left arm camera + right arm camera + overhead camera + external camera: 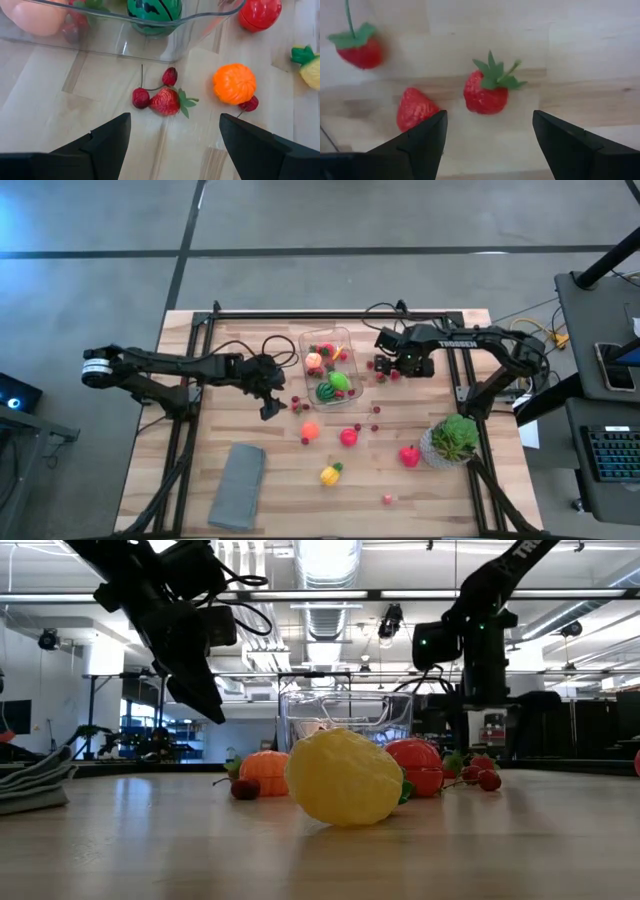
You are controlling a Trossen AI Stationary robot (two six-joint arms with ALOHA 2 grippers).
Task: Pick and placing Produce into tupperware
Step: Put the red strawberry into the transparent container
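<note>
Mid-pick: left tool [172,137] open above strawberry [165,101] at tupperware's [329,367] 7 o'clock; right tool [490,135] open over strawberry [486,93] at 3 o'clock. Next: descend, close, carry over.

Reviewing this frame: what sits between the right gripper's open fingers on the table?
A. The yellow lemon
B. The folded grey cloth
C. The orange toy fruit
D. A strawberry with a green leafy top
D: the right wrist view shows the right gripper open over a strawberry lying on the table.
</note>
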